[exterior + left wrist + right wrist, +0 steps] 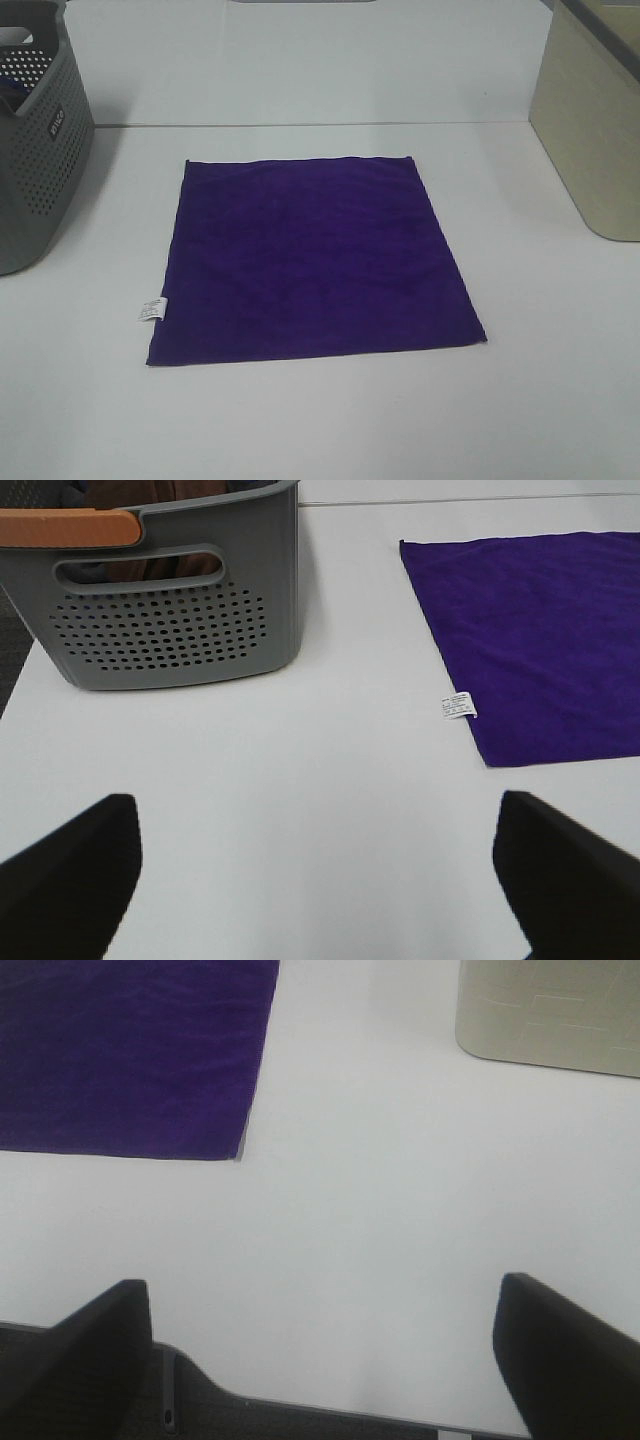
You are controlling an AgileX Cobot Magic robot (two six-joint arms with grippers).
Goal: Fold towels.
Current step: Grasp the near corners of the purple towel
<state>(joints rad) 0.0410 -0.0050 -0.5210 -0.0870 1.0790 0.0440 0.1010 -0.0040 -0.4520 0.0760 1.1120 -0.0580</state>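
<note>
- We count one towel (315, 258), deep purple, spread flat and unfolded on the white table (320, 430), lying between two containers.
- One small white tag (151, 309) sticks out from its left edge in the high view, near the front corner.
- One grey perforated basket (40, 150) stands on the left and one beige bin (590, 130) on the right, both apart from the cloth.
- We see two pincers, the left gripper (315, 815) and the right gripper (325, 1295). Each is spread wide and grasps nothing, over bare table clear of the towel.
</note>
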